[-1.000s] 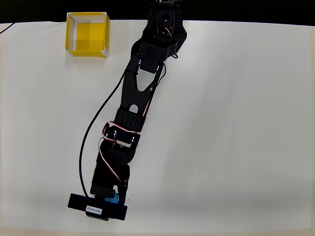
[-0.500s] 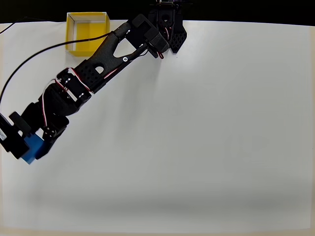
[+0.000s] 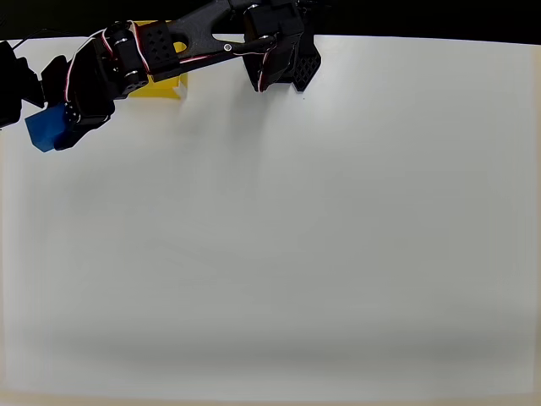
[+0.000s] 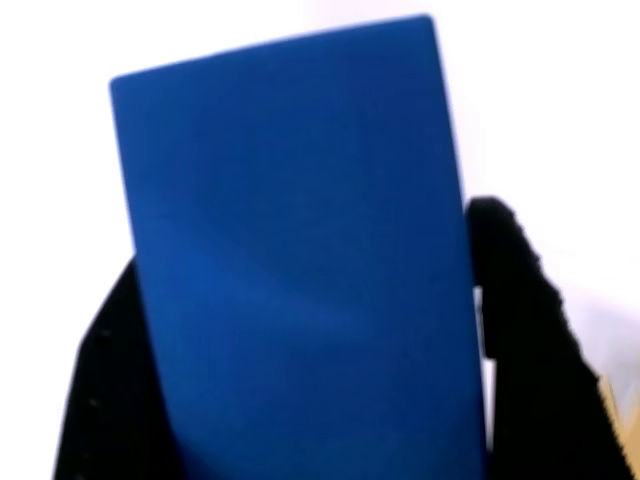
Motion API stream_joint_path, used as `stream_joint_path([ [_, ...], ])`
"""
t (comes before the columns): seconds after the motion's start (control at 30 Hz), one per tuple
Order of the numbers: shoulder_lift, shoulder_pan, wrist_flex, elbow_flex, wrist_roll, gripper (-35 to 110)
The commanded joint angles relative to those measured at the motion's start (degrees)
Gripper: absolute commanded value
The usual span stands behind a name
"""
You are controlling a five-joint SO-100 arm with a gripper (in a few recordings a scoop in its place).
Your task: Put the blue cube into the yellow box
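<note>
Up at the far left edge of the overhead view, the gripper (image 3: 46, 127) pinches the blue cube (image 3: 46, 128) between its two black fingers (image 4: 525, 330), and the cube hangs over the white table (image 3: 296, 237) close to that edge. Just to the right, the yellow box (image 3: 167, 86) sits near the table's top edge, mostly hidden under the black arm (image 3: 169, 42), and the cube is beside the box, not inside. Further right, the table is wide open all the way to its right and bottom edges

blue cube (image 4: 300, 270) between black fingers (image 4: 525, 340), seemingly gripped
</note>
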Motion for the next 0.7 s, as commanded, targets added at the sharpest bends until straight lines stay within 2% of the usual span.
stream_joint_path([
  [0.0,12.5,3.3,1.8,2.1,-0.6,14],
  [0.27,16.0,10.8,0.6,7.9,0.1,14],
  [0.57,22.7,19.2,-5.7,25.8,-4.5,12],
  [0.67,24.3,20.7,-4.6,28.3,-4.0,12],
])
